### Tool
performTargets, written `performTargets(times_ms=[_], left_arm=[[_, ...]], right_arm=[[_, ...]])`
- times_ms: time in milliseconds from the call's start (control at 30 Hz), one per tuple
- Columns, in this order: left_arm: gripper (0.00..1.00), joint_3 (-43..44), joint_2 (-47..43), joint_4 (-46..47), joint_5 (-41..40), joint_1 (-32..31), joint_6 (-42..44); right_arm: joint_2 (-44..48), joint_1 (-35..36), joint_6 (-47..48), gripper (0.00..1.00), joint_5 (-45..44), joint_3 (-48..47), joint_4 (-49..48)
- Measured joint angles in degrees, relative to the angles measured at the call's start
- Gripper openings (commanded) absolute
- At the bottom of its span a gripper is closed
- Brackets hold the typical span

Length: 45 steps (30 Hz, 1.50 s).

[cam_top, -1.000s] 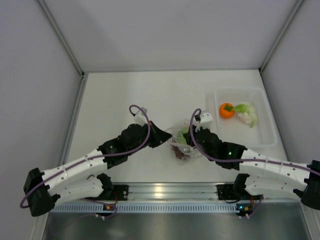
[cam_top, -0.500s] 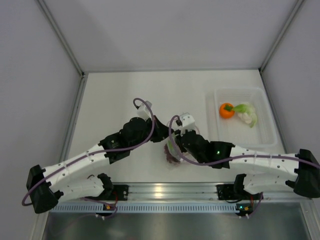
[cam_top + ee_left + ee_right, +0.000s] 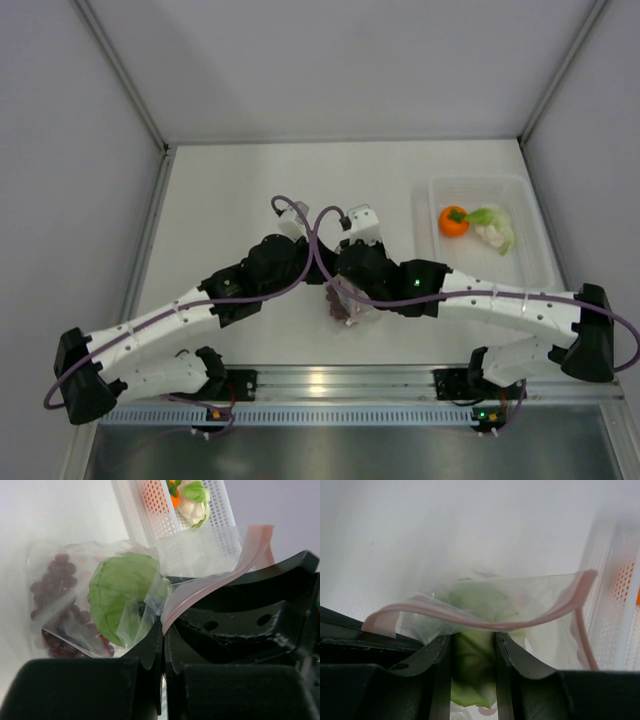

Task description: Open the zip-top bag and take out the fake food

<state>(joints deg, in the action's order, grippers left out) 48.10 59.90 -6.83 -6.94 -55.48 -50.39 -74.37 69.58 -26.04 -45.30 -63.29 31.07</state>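
Item: clear crinkly zip-top bag (image 3: pixel 65 570), pink-strip mouth parted, held up over table-centre, left of rigid clear tray (image 3: pixel 530 270). Film is pinched in closed left gripper (image 3: pixel 163 632); green toy cabbage (image 3: pixel 117 590) is clamped by right gripper (image 3: pixel 472 640). Advised: film is anchored, cabbage is drawn straight out.

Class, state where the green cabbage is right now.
Left wrist view: the green cabbage sits inside the zip-top bag beside the grape bunch, held by the right claw.

You're looking at a lab robot booth: a white table (image 3: pixel 230 200) boxed in by plain pale wall panels (image 3: pixel 330 60) on metal corner posts (image 3: pixel 122 75). Along the bottom edge, an aluminium rail (image 3: pixel 330 380) carries the left arm (image 3: pixel 170 322) and right arm (image 3: pixel 520 305).
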Motion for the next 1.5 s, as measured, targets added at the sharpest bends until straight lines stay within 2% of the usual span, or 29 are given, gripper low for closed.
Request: performTargets(times_ms=[200,533,900,1233,1367,1500], left_arm=[[0.00,-0.09,-1.03,-1.64,-2.14,-0.68,-0.24],[0.00,-2.51,-2.89,-4.59,-8.26,-0.83,-1.73],[0.00,-2.80,-0.50,-5.40,-9.20,-0.83,-3.45],[0.00,-3.76,-1.99,-6.38,-12.41,-0.83,-5.07],[0.00,-3.96,-3.87,-7.48,-14.99,-0.83,-6.34],[0.00,-4.57,-6.21,-8.61,-17.16,-0.83,-6.97]], right_arm=[[0.22,0.00,0.09,0.00,1.11,-4.31,2.67],[7.69,0.00,1.14,0.00,5.31,-4.33,6.86],[18.95,-0.02,4.02,0.00,16.94,-1.88,1.70],[23.67,-0.50,-0.02,0.00,35.85,-0.74,-9.01],[25.49,-0.59,-0.98,0.00,33.88,-1.46,-8.48],[27.91,-0.72,-0.02,0.00,23.85,-4.11,-4.96]])
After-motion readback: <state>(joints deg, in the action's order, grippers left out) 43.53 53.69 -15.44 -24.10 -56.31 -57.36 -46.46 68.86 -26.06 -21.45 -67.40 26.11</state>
